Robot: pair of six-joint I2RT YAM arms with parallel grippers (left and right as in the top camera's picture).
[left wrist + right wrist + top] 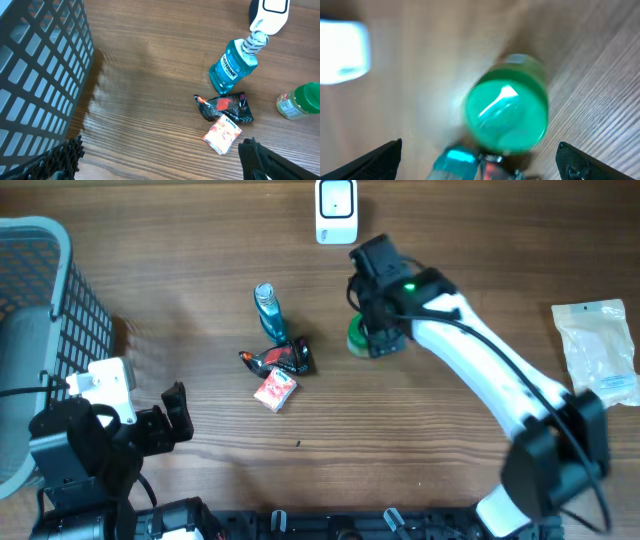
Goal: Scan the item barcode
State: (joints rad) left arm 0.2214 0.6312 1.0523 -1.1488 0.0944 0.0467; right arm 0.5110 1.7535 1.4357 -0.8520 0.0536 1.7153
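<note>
Right claw (477, 156) gapes wide over green-lidded jar (506, 117); left claw (160, 152) wide too, beside basket (40, 75) edge.

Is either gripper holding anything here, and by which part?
Nothing is held. The right gripper stands open over the green-lidded jar; the left gripper is open and empty.

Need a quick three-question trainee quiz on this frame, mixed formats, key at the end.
1. Which item stands between the open fingers of the right gripper? A) blue mouthwash bottle B) green-lidded round jar C) clear plastic pouch
2. True or false: the left gripper grips the black snack packet.
3. Fill in: the grey mesh basket stands on the robot's ____ side.
Key: 1 B; 2 false; 3 left.
</note>
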